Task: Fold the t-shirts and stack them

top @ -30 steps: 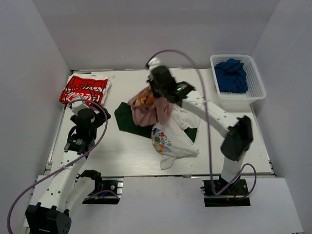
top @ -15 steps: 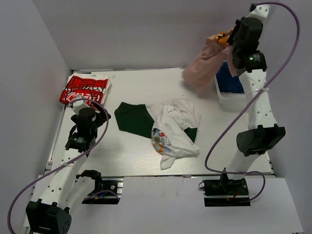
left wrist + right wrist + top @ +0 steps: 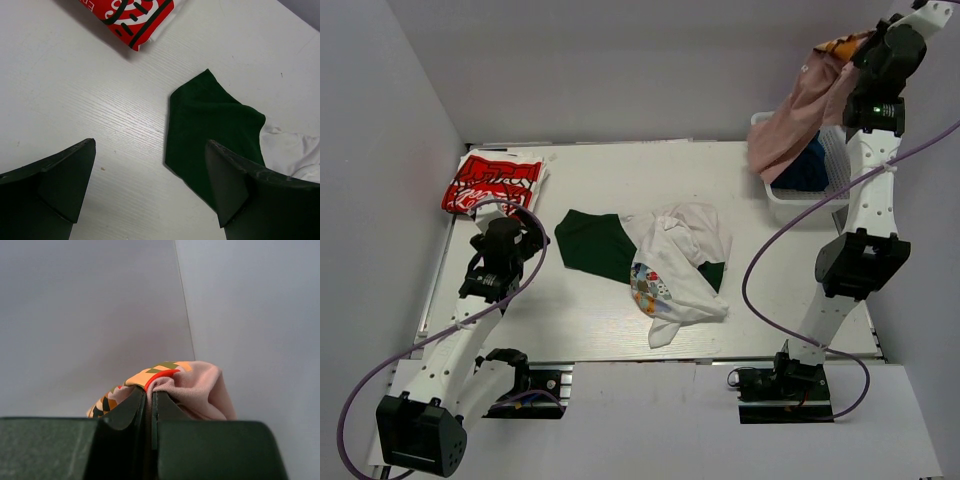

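Now the white plastic basket (image 3: 802, 208), with lattice walls and a rectangular shape, stands at the far right corner of the desk (image 3: 570, 320). Inside it lies a blue t-shirt (image 3: 807, 172), crumpled into a soft heap. High over this basket the right fingers (image 3: 125, 410) are clenched on a pink t-shirt (image 3: 790, 125). They pinch a fold of it where an orange, patterned print and a red edge show. The pink cloth is a fine ribbed knit and hangs down loose in a long drape. Its low end covers the basket's far left corner in the top view; I cannot tell if it touches the basket or the blue cloth.

On the middle of the desk a dark green t-shirt (image 3: 588, 245) lies flat and plain, and a white t-shirt (image 3: 675, 270) with a colourful cartoon print lies rumpled over its right part. At the far left corner a red-and-white t-shirt (image 3: 492, 183) rests, folded into a neat rectangle.

The left fingers (image 3: 60, 175) are spread wide and grasp nothing. They hang over the bare white desk, which has a fine wood-like grain, between the folded shirt and the green one.
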Robot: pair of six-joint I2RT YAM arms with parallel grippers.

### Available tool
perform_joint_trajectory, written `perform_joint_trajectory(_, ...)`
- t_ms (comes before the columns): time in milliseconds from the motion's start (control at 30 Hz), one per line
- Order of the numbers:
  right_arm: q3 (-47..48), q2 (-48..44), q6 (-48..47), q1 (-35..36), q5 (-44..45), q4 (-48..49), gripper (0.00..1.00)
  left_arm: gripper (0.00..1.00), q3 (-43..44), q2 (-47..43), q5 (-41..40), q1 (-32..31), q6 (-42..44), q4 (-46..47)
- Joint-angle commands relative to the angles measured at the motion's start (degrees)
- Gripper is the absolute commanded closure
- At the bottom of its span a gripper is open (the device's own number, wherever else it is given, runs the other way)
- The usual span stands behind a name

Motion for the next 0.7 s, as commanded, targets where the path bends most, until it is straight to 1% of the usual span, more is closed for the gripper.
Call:
perform_joint_trajectory(0,1.34,-3.69,-1.46,-0.71,-1.74,22.11,1.0,0.0,-0.66,-0.36,-0.66,-0.2,1.18,0.63)
perform_joint_trajectory(167,5.11,-2.54,-1.73,-1.24,-4.38,23.62,1.0,0.0,-0.67,0.17,-0.66,0.32,1.18,1.16)
perform_joint_trajectory(300,-0.68,-3.95,-2.07,-1.33,-6.83,22.75,1.0,0.0,-0.67,0.17,-1.19,0.32,1.7,1.16)
perform_joint_trajectory(333,-4.35,-4.3,-1.99,-1.42,-7.45,22.48,1.0,0.0,-0.67,0.17,-1.19,0.32,1.7,1.16)
perform_joint_trajectory(400,-7.36,-4.92,-0.93,-1.42,-8.5,21.95,1.0,0.0,-0.67,0.17,-0.66,0.32,1.7,1.68)
perform_joint_trajectory(467,-14.54,-5.35,-1.19,-1.42,-10.34,21.77,1.0,0.0,-0.67,0.78,-0.66,0.32,1.7,1.68)
perform_joint_trajectory(500,-19.1,-5.71,-0.94,-1.42,-10.18,21.77,1.0,0.0,-0.67,0.78,-0.66,0.32,1.7,1.68)
perform_joint_trajectory(533,-21.76,-5.8,-0.58,-1.33,-9.57,24.47,1.0,0.0,-0.67,1.3,-0.14,0.32,1.7,1.68)
perform_joint_trajectory(600,-31.06,-5.71,-0.14,-1.33,-8.43,25.64,1.0,0.0,-0.67,1.31,-0.13,0.32,1.7,1.68)
perform_joint_trajectory(667,-35.29,-4.23,-1.19,-1.51,-7.72,24.94,1.0,0.0,-0.15,1.31,-0.13,0.32,1.7,1.16)
